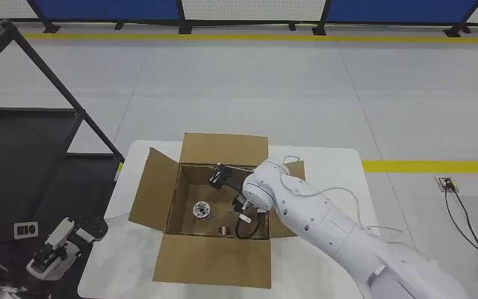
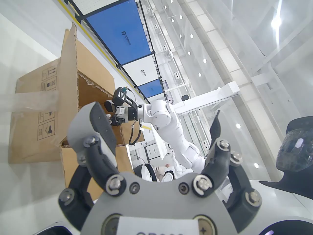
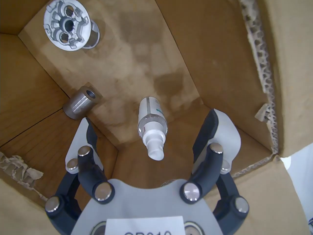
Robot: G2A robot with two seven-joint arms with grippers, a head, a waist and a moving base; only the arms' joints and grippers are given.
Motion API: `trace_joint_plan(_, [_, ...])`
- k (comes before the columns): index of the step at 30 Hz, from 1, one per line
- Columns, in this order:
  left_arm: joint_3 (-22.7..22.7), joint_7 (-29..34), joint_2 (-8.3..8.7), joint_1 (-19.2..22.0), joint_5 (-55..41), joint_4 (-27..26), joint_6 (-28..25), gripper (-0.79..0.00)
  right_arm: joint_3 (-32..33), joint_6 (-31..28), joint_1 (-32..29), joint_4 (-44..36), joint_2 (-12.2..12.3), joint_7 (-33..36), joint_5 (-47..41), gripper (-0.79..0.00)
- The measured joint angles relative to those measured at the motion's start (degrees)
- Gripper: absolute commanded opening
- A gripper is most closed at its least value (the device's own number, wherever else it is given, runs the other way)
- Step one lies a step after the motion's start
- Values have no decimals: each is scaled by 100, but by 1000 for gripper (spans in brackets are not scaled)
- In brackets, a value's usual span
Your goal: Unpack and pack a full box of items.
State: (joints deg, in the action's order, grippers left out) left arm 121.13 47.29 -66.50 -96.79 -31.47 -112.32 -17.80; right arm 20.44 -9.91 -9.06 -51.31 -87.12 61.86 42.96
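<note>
Right gripper (image 3: 148,119) inside box (image 3: 220,37), jaws wide, spray bottle (image 3: 149,110) between them, ungripped, left gripper (image 2: 157,113) jaws wide

Around my white surface (image 1: 336,168) the floor (image 1: 299,82) is pale grey. A yellow line (image 1: 246,36) crosses it below a far barrier of blue panels (image 1: 104,9) and a white perforated panel (image 1: 254,7). A black frame (image 1: 45,112) stands beyond the surface's left edge. Overhead, ceiling lights (image 2: 276,21) glow.

Right gripper (image 3: 149,118) wide-spread, nose down; left gripper (image 2: 156,110) wide-spread too, tilted upward.
</note>
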Motion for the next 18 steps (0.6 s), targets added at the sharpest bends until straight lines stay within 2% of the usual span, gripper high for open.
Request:
trace_joint_plan(6, [0,0,0,0,0,0,0,0,-5,-136,22,407,-184,4,-46,0])
trace_joint_plan(7, [0,0,0,0,0,0,0,0,-4,-160,18,454,-205,5,-49,-18])
trace_joint_plan(11, [0,0,0,0,0,0,0,0,-3,-262,0,659,-298,49,-52,-400])
trace_joint_plan(13, [0,0,0,0,0,0,0,0,1,-316,-1,740,-336,61,-55,-443])
trace_joint_plan(15, [0,0,0,0,0,0,0,0,9,-369,3,834,-377,70,-48,-526])
trace_joint_plan(18, [0,0,0,0,0,0,0,0,23,-403,13,960,-430,95,-26,-582])
